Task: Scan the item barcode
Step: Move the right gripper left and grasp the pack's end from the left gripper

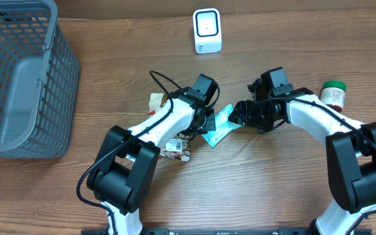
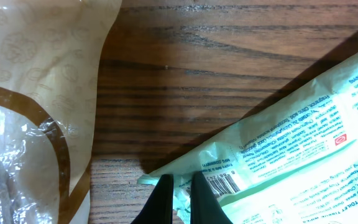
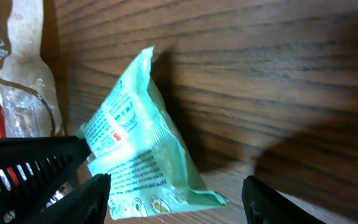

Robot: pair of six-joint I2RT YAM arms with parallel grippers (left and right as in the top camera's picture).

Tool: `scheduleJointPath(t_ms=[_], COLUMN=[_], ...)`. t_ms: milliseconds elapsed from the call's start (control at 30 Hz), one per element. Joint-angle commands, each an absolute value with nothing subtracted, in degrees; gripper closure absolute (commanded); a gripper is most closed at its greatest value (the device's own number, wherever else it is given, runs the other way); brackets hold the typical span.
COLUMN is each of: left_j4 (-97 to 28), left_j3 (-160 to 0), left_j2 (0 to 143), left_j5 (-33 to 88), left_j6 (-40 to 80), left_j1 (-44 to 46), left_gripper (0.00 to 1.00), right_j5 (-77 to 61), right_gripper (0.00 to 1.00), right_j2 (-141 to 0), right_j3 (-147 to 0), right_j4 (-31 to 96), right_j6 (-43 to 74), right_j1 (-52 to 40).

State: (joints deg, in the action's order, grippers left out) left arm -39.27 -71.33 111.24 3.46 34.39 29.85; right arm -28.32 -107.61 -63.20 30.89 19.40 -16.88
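The item is a pale green printed packet (image 1: 219,125) at mid table. My left gripper (image 1: 206,123) is shut on one corner of it; in the left wrist view the gripper (image 2: 179,190) pinches the crimped edge just left of the barcode (image 2: 226,182). The packet (image 3: 143,149) stands tilted up from the wood in the right wrist view. My right gripper (image 1: 239,115) is open at the packet's other end, and there the gripper (image 3: 178,198) has its fingers (image 3: 91,194) spread to either side of the packet's lower corner, without touching it. The white scanner (image 1: 207,31) stands at the back.
A grey mesh basket (image 1: 18,78) fills the far left. A beige wrapped packet (image 1: 156,102) and a small printed pack (image 1: 177,149) lie by the left arm. A green-capped bottle (image 1: 333,94) stands behind the right arm.
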Motion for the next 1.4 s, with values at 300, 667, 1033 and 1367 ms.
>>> scheduleJointPath(t_ms=[300, 667, 1033, 1367], left_j4=[-39.38, -39.92, -39.9, -39.88], left_j3=[-69.45, -69.45, -69.45, -69.45], left_j2=[112.22, 112.22, 112.22, 112.22], left_j5=[4.54, 4.54, 4.51, 4.54], left_j6=[34.92, 34.89, 34.89, 34.89], left_j1=[29.65, 29.65, 29.65, 29.65], left_gripper=[0.96, 0.96, 0.96, 0.96], right_j5=[-31.59, -38.76, -43.62, -43.59], right_gripper=[0.36, 0.63, 0.73, 0.68], right_j2=[-107.48, -107.48, -107.48, -107.48], right_j3=[-58.63, -55.33, -55.33, -55.33], right_j4=[21.23, 13.06, 9.47, 10.63], right_j6=[28.23, 28.53, 28.49, 28.51], right_j1=[-20.64, -21.06, -21.04, -21.04])
